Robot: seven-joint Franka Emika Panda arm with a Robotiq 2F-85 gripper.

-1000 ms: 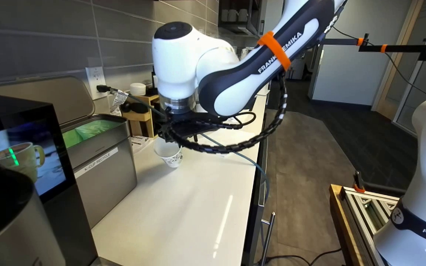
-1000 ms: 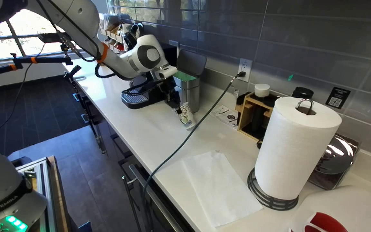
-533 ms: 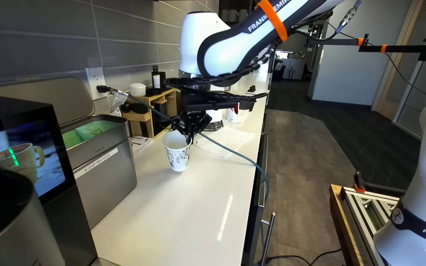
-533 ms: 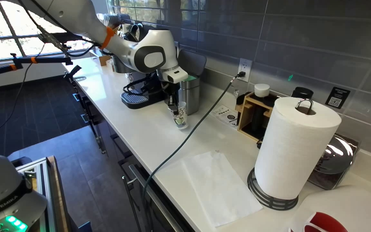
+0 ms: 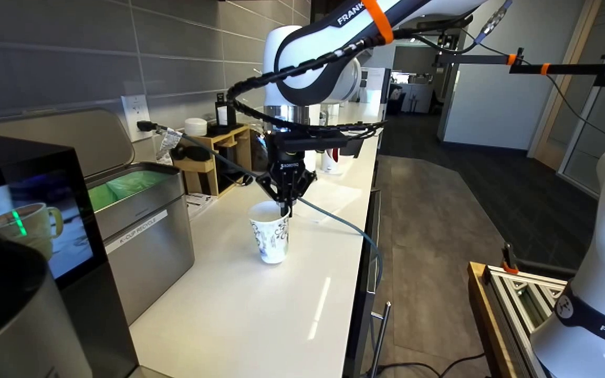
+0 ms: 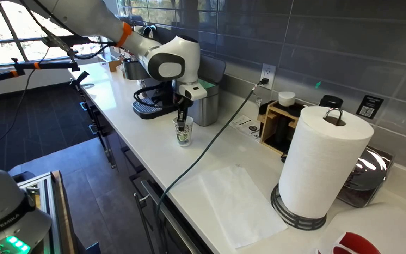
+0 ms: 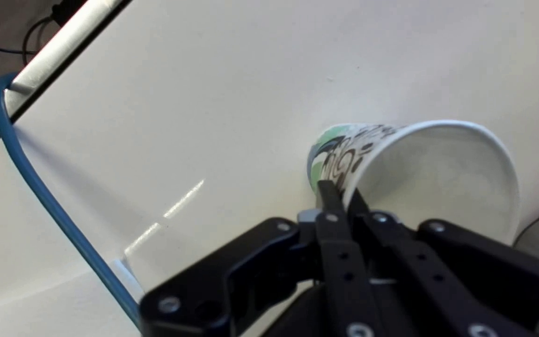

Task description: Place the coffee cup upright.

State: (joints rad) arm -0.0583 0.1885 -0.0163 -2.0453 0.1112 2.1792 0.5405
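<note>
1. Coffee cup mouth up and close to upright, at the white counter, near the recycling bin but apart from it; whether its base touches the surface, I cannot tell.

2. The bin, labelled "K-CUP RECYCLE", has its lid raised and a green liner showing. A black machine with a lit screen fills the near corner of an exterior view. Farther along stand a wooden organizer by the wall and a paper towel roll on a dark wire stand.

3. A blue cable, plugged into the wall outlet, crosses the counter and hangs over its front edge; it passes near the cup, apart from it. Across the cable from the cup lies a flat white sheet.

4. One second ago the cup leaned steeply; half a second later it leaned less, and now it is straight or nearly so. It has also moved away from the cable, toward the front edge. The gripper has swung from a slant to pointing down. Roll, sheet and cable are where they were.

5. The jaws are almost together, with only the cup's thin wall between them. In the wrist view they pinch the rim, one finger outside against the printed side and the other inside the mouth. In both exterior views the fingers reach the rim from above, their tips just below it.
</note>
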